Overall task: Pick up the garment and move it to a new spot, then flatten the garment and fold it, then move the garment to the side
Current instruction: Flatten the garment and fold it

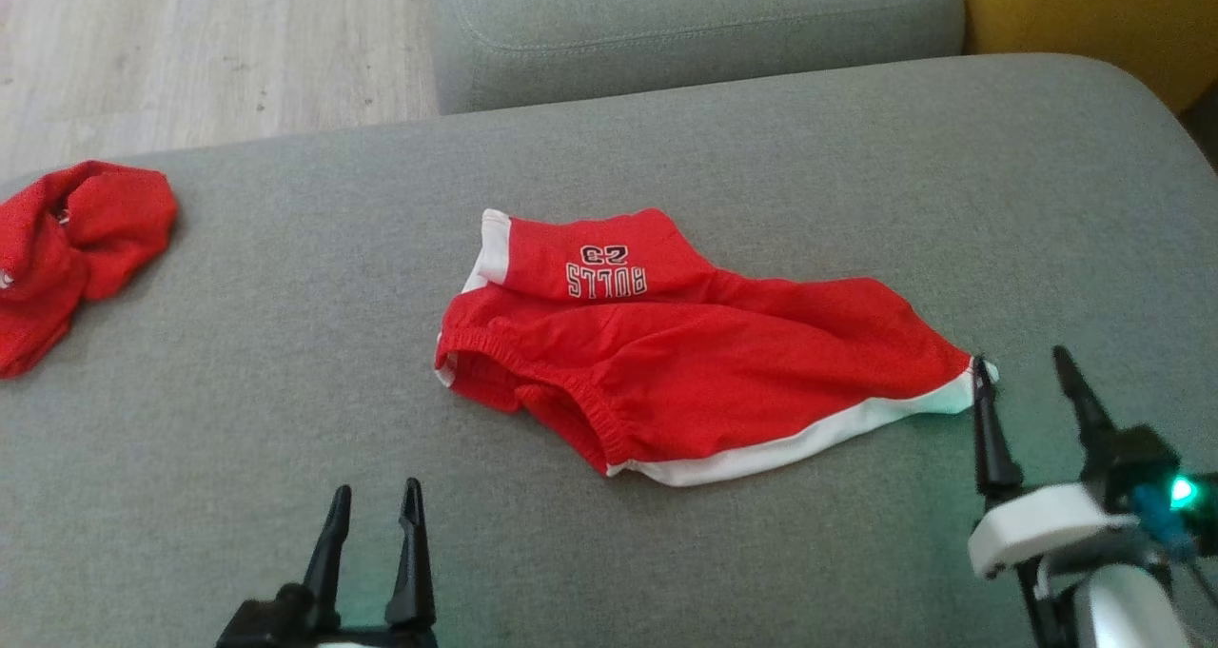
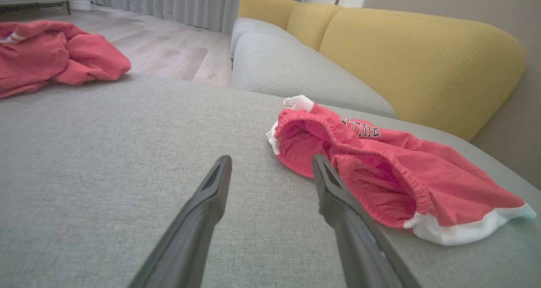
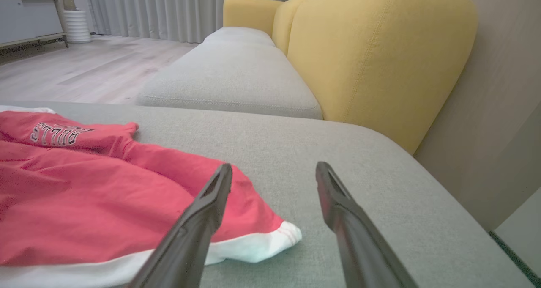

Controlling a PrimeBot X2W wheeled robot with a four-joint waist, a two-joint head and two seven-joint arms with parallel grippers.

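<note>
Picking up the shorts (image 1: 704, 363): both pincers released, no grasp yet.
Shorts lie rumpled at frame centre on the grey cushion (image 1: 285, 420). Right pincer (image 1: 1018, 358), lower right, stands spread at the white hem corner; left pincer (image 1: 377, 486), lower left, sits short of the waistband. Recommended: close the right on the hem corner and the left on the elastic, pinching cloth only, then lift evenly. Print (image 1: 606, 272) reads "BULLS 23", upside down in the head view.

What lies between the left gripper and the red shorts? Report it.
Bare grey cushion and nothing else: in the head view, the left gripper sits short of the shorts, with plain fabric across the stretch between them.
</note>
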